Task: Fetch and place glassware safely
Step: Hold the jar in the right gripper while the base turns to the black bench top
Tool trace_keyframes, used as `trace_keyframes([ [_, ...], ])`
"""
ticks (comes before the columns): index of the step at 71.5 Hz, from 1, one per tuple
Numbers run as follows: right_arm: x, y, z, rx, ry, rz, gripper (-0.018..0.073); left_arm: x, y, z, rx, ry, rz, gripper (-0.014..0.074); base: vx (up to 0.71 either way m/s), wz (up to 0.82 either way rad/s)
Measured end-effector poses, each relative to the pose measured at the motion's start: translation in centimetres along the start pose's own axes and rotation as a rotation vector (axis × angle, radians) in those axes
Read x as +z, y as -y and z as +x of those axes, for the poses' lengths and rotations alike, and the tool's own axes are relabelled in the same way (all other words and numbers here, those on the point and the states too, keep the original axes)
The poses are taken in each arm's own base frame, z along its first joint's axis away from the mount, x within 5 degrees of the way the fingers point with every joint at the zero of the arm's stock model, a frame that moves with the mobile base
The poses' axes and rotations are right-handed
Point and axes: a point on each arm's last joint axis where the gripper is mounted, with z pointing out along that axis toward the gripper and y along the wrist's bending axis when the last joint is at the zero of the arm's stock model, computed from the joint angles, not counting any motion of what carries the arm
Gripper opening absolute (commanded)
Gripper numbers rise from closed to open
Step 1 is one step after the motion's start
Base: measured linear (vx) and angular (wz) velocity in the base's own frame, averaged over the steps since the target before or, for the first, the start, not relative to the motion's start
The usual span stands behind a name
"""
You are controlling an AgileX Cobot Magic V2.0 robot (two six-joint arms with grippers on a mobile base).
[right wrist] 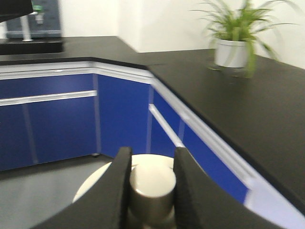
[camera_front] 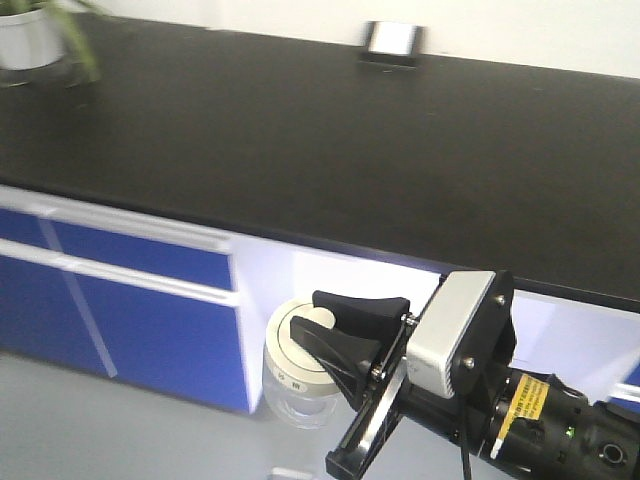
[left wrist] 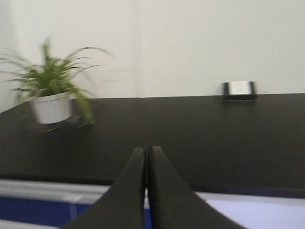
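Observation:
The glass jar [camera_front: 300, 385] is small and squat with a round off-white lid. It hangs in the air in front of the blue cabinets, below the black countertop [camera_front: 330, 140]. My right gripper [camera_front: 322, 327] is shut on the lid's central knob [right wrist: 152, 183]; in the right wrist view the two black fingers [right wrist: 118, 191] press both sides of the knob, with the lid [right wrist: 93, 183] spread beneath. My left gripper [left wrist: 146, 151] is shut and empty, pointing over the countertop [left wrist: 190, 133]. The left gripper does not show in the front view.
A black-and-white socket box [camera_front: 391, 42] stands at the counter's back edge. A potted plant [camera_front: 35, 35] sits at the far left of the counter; it also shows in the left wrist view [left wrist: 52, 98] and the right wrist view [right wrist: 233, 45]. Blue cabinet doors [camera_front: 130, 300] run under the counter.

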Motion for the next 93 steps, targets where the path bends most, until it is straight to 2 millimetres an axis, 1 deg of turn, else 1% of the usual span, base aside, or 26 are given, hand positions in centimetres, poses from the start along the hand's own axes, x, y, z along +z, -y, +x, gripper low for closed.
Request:
trace_keyframes([
  [25, 0.0, 0.0, 0.0, 0.0, 0.0, 0.0, -0.0004, 0.0, 0.0, 0.0, 0.0, 0.0, 0.0, -0.0007, 0.21, -0.72],
  [41, 0.0, 0.0, 0.01, 0.0, -0.001, 0.0, -0.0004, 0.0, 0.0, 0.0, 0.0, 0.0, 0.0, -0.0007, 0.23, -0.4],
  [57, 0.0, 0.0, 0.01, 0.0, -0.001, 0.0, -0.0004, 0.0, 0.0, 0.0, 0.0, 0.0, 0.0, -0.0007, 0.23, -0.08],
  [93, 0.0, 0.0, 0.0, 0.0, 0.0, 0.0, -0.0004, 0.0, 0.0, 0.0, 0.0, 0.0, 0.0, -0.0007, 0.19, 0.12],
])
